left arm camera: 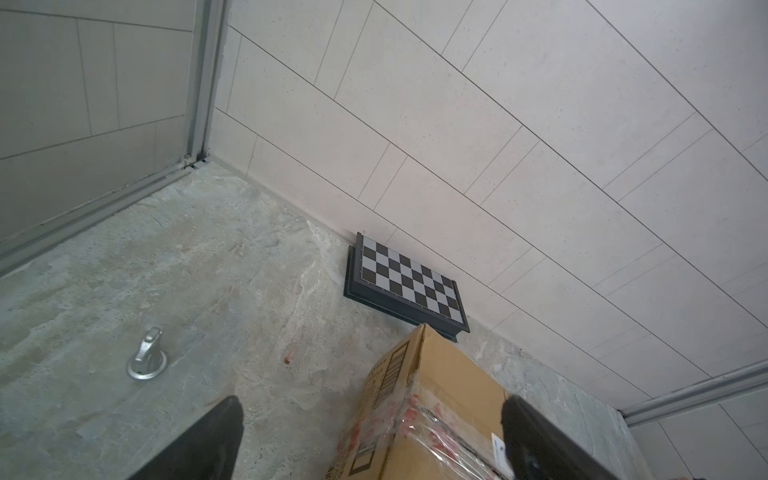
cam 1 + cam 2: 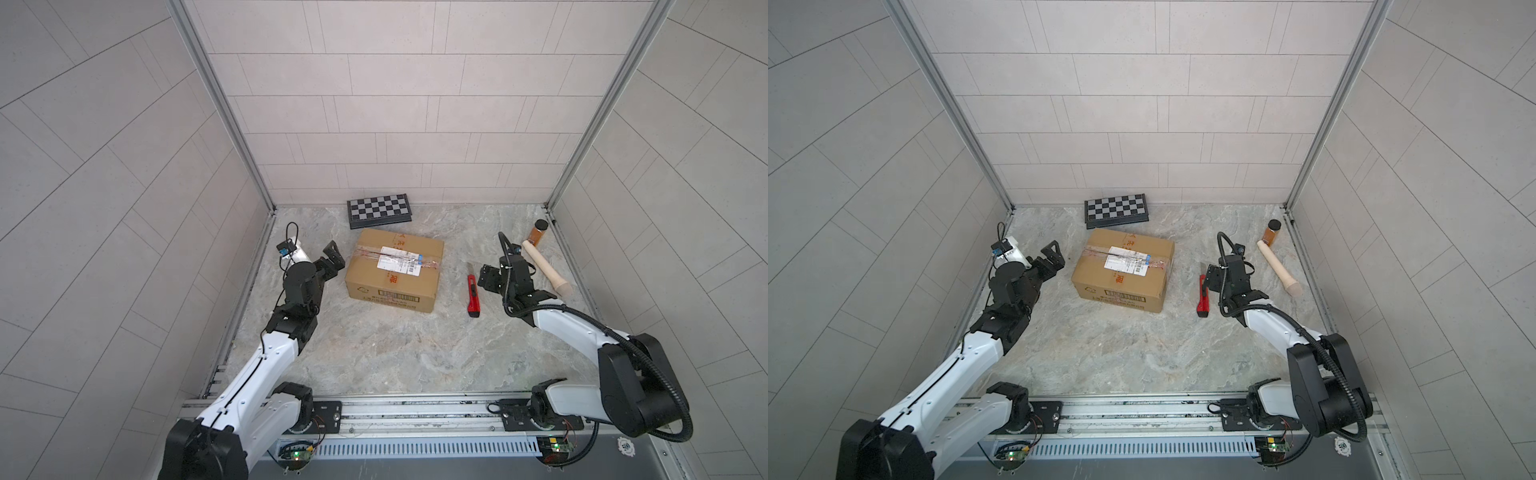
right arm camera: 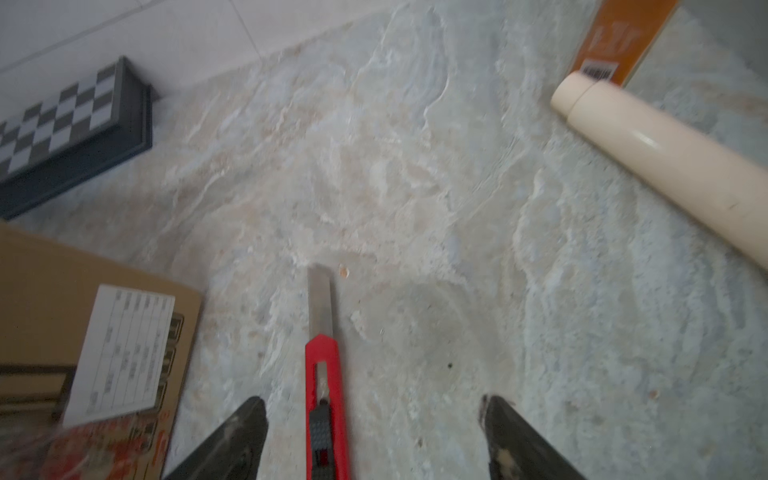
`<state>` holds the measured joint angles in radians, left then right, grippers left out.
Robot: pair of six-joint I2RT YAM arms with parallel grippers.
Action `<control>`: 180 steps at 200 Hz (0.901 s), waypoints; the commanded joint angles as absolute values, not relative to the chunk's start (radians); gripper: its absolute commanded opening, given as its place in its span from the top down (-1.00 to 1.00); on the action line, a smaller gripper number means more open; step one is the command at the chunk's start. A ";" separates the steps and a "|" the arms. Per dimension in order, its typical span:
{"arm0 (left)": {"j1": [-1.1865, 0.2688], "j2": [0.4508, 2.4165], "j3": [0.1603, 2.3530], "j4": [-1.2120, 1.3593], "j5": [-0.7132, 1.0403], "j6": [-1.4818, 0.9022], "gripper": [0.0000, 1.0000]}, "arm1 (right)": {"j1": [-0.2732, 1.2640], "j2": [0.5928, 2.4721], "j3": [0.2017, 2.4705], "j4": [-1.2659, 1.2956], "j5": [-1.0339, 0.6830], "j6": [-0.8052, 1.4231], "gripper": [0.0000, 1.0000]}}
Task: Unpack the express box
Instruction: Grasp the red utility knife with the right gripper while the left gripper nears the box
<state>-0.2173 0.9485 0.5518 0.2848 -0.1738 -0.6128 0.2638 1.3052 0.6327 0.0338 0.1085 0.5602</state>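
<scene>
My right hand (image 3: pixel 372 401) hangs low over the worktop (image 2: pixel 374 353) with its fingers apart. The red utility knife (image 3: pixel 326 374) lies between them, untouched and closer to one finger than the other. Its long axis runs straight away from my wrist, bare blade pointing ahead, so I judge the grasp must close across the handle, not along it. To the knife's left sits the express box (image 2: pixel 395 270), tape across its top seam, label up. My left hand (image 2: pixel 334 259), likewise spread and empty, hovers just beside the box's other flank. Out to my right lie a wooden rolling pin (image 2: pixel 546 268) and a spice jar (image 2: pixel 539 235), well apart from the knife. A checkered board case (image 2: pixel 379 211) rests by the back wall, so nothing blocks the reach.
</scene>
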 commanded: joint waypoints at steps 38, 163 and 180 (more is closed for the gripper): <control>-0.229 1.010 0.583 0.338 -0.059 -0.660 -1.00 | 0.367 1.338 0.607 -0.157 0.159 0.680 -0.55; -0.235 0.926 0.564 0.253 -0.129 -0.645 -1.00 | 0.405 1.600 0.762 -0.167 0.169 0.652 -0.06; -0.235 0.923 0.568 0.245 -0.130 -0.641 -1.00 | 0.409 1.622 0.775 -0.170 0.171 0.650 0.04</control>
